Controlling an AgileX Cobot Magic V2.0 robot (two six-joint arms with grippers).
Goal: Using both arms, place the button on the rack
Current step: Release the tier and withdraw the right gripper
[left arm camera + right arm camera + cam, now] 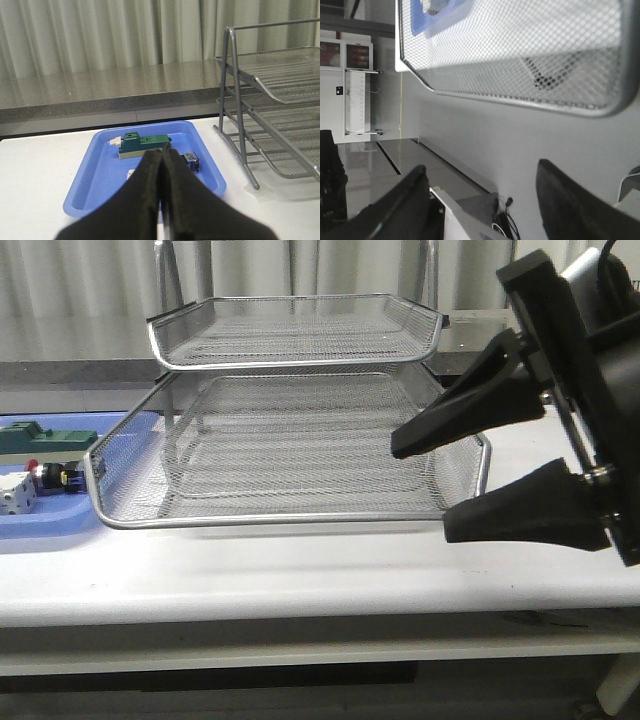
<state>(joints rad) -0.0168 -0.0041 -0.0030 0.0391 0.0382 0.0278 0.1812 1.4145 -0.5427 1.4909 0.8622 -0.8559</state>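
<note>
Sideways, right tool [425,485] agape and empty beside rack [290,465]; left tool [162,155] closed, empty.

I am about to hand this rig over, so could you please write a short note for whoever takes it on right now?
Left hand: shut, empty, held level short of the blue tray.
Right hand: open, empty, turned sideways at the front right corner of the rack.
The button lies in the blue tray, left of the rack, beside a green block and a white block.
Done: the rack's lower tier stands pulled forward; nothing lies on it.
Left: pick up the button and set it on the rack.
</note>
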